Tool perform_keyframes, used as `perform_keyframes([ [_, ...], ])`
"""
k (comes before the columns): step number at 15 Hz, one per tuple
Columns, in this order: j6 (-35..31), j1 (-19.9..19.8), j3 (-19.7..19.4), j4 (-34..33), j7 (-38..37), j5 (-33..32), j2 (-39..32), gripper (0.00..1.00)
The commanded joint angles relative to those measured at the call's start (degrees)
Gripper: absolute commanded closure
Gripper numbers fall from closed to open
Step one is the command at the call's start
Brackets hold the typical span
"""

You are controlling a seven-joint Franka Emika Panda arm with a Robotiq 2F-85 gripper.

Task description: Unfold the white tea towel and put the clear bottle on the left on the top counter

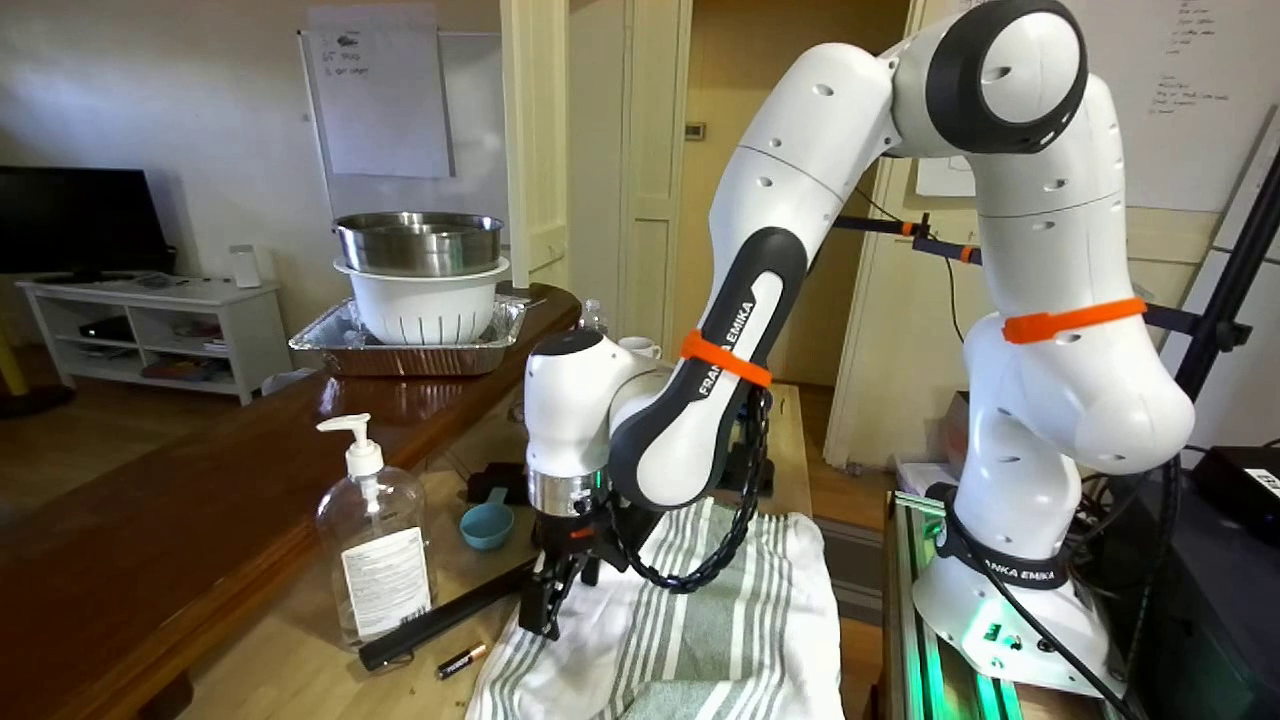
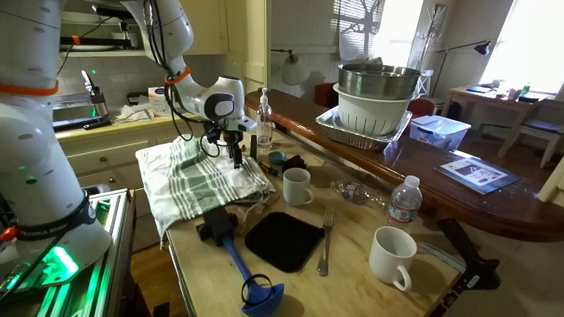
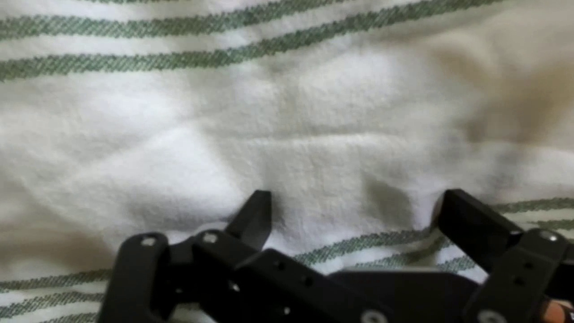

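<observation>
The white tea towel with green-grey stripes [image 1: 740, 600] lies spread with creases on the tan wooden surface; it also shows in an exterior view [image 2: 198, 180] and fills the wrist view [image 3: 314, 98]. My gripper [image 3: 356, 197] is open, its fingers wide apart over the towel with cloth between them. In both exterior views the gripper [image 1: 562, 605] [image 2: 235, 160] is low at the towel's edge nearest the bottle; I cannot tell whether the tips press on it. The clear pump bottle [image 1: 385, 585] [image 2: 264, 125] stands upright on the tan surface, beside the dark reddish-brown top counter [image 1: 190, 520] [image 2: 418, 165].
A black bar [image 1: 450, 612], a battery [image 1: 461, 661] and a teal scoop [image 1: 487, 525] lie between bottle and towel. A foil tray [image 1: 420, 358] with stacked bowls stands on the counter. Mugs [image 2: 296, 185] [image 2: 390, 255], water bottles [image 2: 404, 200] and a black pad [image 2: 284, 242] occupy the tan surface.
</observation>
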State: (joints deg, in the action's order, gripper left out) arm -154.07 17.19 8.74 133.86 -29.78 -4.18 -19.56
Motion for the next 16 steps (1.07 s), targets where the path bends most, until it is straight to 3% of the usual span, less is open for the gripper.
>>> perform_keyframes([
  [1,-2.0,2.9,-2.5,-4.1,1.7,-2.7,-4.5,0.00],
  [7,-3.9,6.6,-7.3,-8.8,0.8,-8.6,-7.8,0.00],
  [16,-11.8,8.3,-10.5,-12.2,2.1,-7.3,-12.0,0.00],
])
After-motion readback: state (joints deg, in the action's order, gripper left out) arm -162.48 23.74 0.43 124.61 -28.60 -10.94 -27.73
